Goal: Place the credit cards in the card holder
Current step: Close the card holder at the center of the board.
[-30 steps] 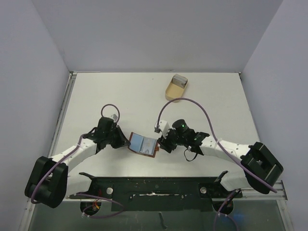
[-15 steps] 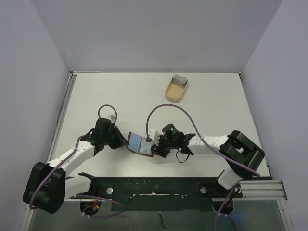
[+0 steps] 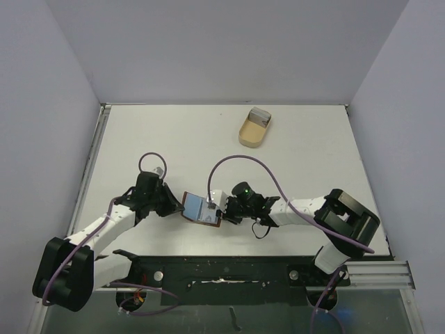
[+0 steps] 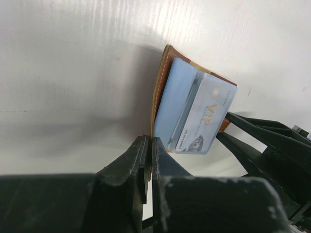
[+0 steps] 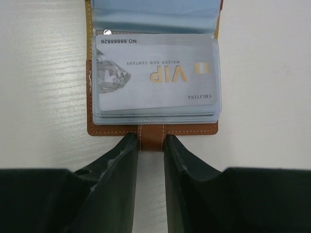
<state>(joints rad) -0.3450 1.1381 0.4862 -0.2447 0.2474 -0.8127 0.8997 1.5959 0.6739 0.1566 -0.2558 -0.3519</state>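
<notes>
Card holder (image 5: 112, 129) first: its brown strap sits between the fingers of the right gripper (image 5: 150, 140), which are drawn in against both sides of the strap and appear to pinch it. Just past those fingers the holder lies spread open, and a pale card (image 5: 155, 73) printed with "VIP" rests in the top clear sleeve, nearly square to it.

On the opposite side, the left gripper (image 4: 148, 144) is clamped tight on the edge of the holder's brown cover, tilting that side up off the white table (image 5: 43, 73). The holder is therefore held from both ends, between the two arms and near the front of the table.

Well apart, at the far side, stands a tan oval tray (image 3: 245, 133) with something small and grey at its far end; what it is cannot be told.

This looks like the end of seating one card. Next, I judge, the right arm should let go of the strap gently so the card stays in its sleeve, while the left keeps the cover open for any further card.
</notes>
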